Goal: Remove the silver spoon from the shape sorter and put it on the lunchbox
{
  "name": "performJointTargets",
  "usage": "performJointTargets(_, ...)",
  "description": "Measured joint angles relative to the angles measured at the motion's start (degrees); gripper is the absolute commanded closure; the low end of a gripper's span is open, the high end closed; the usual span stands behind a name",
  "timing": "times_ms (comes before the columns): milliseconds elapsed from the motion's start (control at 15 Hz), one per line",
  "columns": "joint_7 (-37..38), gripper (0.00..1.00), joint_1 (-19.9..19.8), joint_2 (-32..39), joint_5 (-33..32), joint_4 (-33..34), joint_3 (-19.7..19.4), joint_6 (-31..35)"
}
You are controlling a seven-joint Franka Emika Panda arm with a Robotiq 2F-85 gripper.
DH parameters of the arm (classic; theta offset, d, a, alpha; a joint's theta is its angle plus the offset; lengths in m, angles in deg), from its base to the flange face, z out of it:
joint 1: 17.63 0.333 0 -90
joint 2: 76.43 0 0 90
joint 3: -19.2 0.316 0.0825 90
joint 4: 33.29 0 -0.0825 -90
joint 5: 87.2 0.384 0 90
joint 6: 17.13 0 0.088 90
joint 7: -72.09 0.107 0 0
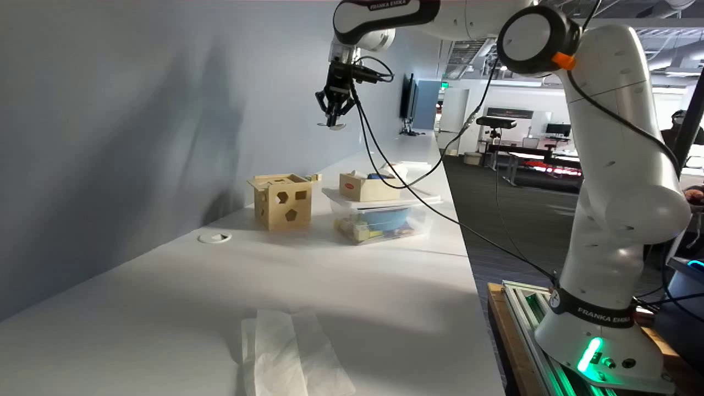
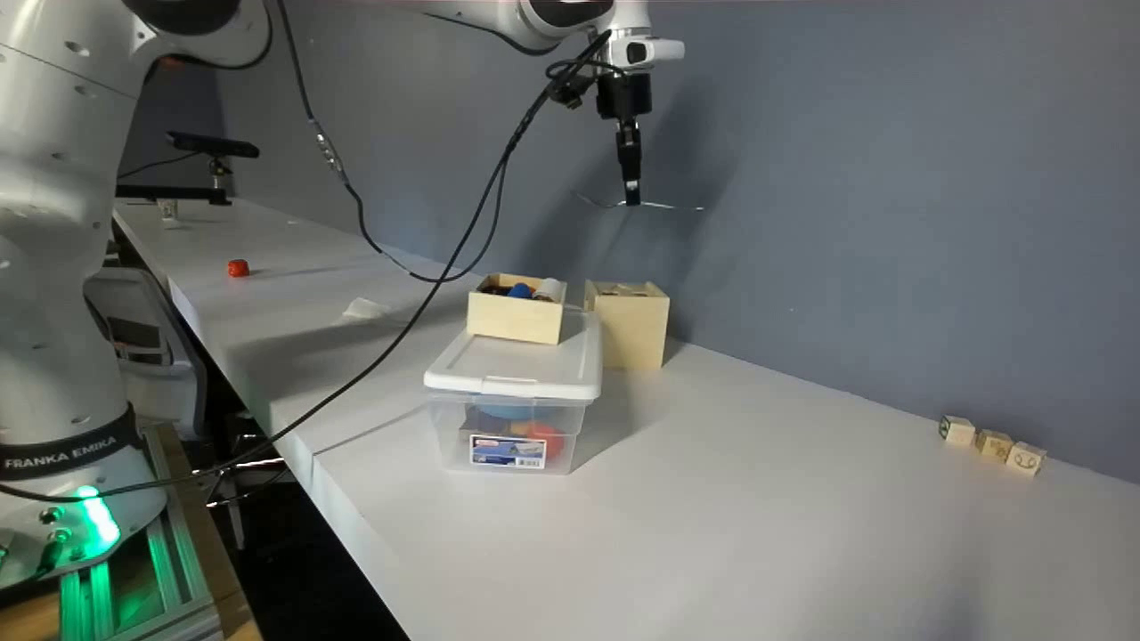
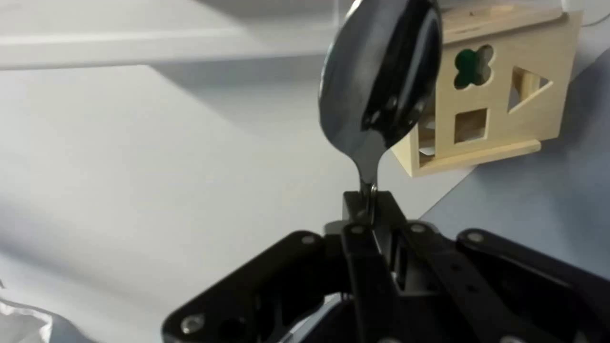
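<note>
My gripper (image 3: 369, 205) is shut on the silver spoon (image 3: 376, 81), gripping its narrow neck, with the bowl sticking out beyond the fingertips. In both exterior views the gripper (image 1: 331, 115) (image 2: 631, 191) holds the spoon (image 1: 336, 127) (image 2: 674, 207) roughly level, high above the table. The shape sorter (image 1: 275, 220) (image 2: 634, 331), a light wooden cube with shaped holes, stands by the wall below and shows at the right of the wrist view (image 3: 505, 128). The lunchbox (image 1: 379, 224) (image 2: 512, 385), a translucent box with a whitish lid, stands beside it, apart from the spoon.
A small open wooden box (image 2: 512, 318) with several items sits on the lunchbox lid. Several wooden blocks (image 2: 995, 443) lie near the wall (image 2: 891, 223). A white cloth (image 1: 291, 352) and a red object (image 2: 238, 268) lie on the table. Black cables (image 2: 427, 303) hang from the arm.
</note>
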Motion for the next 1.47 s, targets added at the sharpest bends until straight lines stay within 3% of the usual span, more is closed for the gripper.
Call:
performJointTargets(533,1.1,0.97,0.1,-12.6,-0.1,-18.1,-0.5,-2.0)
performJointTargets(1000,5.6,0.97,-0.8,-24.5,-2.2,-37.6,-4.3,7.2)
performJointTargets(1467,-3.0,0.97,-4.7,-33.2,-4.6,-51.4,-7.0,15.6)
